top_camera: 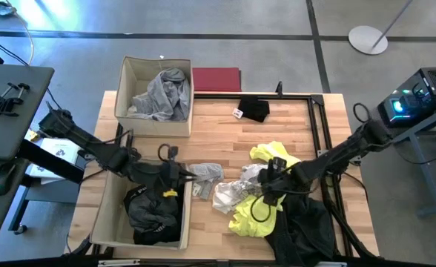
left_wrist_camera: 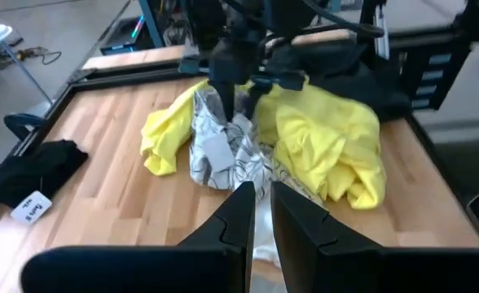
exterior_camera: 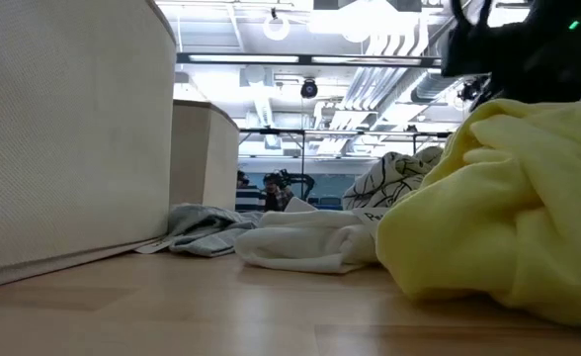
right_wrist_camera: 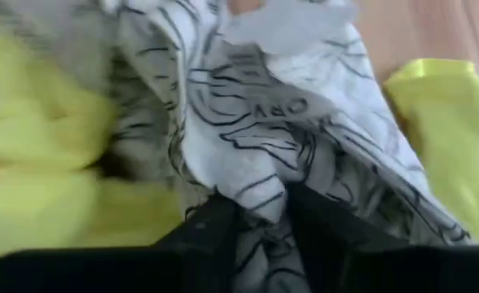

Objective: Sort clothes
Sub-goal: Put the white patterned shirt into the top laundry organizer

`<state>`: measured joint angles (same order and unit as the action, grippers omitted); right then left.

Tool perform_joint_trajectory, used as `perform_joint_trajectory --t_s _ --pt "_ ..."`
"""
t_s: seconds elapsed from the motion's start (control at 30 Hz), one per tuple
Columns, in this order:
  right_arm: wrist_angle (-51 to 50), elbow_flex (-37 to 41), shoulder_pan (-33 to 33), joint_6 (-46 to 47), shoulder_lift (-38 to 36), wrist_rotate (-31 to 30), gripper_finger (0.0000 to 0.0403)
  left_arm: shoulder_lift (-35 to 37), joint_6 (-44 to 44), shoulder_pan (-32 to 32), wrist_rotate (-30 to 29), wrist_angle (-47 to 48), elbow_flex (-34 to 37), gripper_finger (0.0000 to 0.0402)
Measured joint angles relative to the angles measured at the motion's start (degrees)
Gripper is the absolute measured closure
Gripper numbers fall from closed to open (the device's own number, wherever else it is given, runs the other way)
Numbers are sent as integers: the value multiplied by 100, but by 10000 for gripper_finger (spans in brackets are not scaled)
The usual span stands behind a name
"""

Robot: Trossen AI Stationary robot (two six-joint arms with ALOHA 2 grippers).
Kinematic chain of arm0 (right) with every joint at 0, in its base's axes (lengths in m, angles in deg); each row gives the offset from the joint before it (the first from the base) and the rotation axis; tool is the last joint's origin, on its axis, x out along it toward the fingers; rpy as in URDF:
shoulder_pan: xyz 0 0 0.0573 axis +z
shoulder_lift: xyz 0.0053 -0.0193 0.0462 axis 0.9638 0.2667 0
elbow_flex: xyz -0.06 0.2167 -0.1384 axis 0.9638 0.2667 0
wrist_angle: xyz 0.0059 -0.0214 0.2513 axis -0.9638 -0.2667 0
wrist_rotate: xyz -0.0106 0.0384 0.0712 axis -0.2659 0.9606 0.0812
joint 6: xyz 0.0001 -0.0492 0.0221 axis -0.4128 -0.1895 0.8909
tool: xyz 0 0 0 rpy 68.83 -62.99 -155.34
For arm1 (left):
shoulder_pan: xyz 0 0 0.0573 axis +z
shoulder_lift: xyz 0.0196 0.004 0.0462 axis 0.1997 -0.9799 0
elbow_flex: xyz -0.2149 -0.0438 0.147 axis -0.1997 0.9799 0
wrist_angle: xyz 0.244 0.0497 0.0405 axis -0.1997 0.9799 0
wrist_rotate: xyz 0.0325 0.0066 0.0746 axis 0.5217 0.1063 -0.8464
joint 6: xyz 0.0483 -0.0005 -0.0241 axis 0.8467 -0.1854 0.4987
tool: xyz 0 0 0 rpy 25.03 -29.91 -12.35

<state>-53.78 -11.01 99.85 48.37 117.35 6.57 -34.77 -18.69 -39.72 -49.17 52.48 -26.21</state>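
Observation:
A white garment with black line print [top_camera: 233,194] [left_wrist_camera: 223,155] lies mid-table against a neon yellow garment [top_camera: 266,216] [left_wrist_camera: 329,138]. My right gripper [top_camera: 265,191] [right_wrist_camera: 264,207] comes down on it from the table's right and is closing on it. My left gripper [top_camera: 185,174] [left_wrist_camera: 261,203] stands by the near box's far right corner. Its fingers are nearly together, with nothing in the slit between them. My right gripper is closing on a raised fold of the printed garment [right_wrist_camera: 260,183] between its two fingers, slanting down from the table's right. The rest of the garment lies on the table and against the yellow one. My left gripper has nothing in the narrow gap between its fingers, coming from the table's left and slanting slightly down.
A beige box [top_camera: 129,70] at the far left holds a grey garment [top_camera: 162,96]. A near-left beige box [top_camera: 105,211] holds dark clothes [top_camera: 155,215]. A black garment [top_camera: 253,110] lies far mid-table and another [top_camera: 299,233] near right. A dark red rectangle [top_camera: 216,78] lies beyond the far edge.

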Motion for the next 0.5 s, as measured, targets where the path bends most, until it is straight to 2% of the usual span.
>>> perform_joint_trajectory --t_s 0.17,0.27,0.5 --pt "447 -2 -151 -324 268 -268 391 -279 229 0 -9 -348 0 369" --pt "507 -197 -132 -400 171 -881 388 -363 553 2 -14 -620 4 369" --pt "573 -1041 188 -935 -579 -2848 396 -374 1425 30 -114 -1475 0 369"
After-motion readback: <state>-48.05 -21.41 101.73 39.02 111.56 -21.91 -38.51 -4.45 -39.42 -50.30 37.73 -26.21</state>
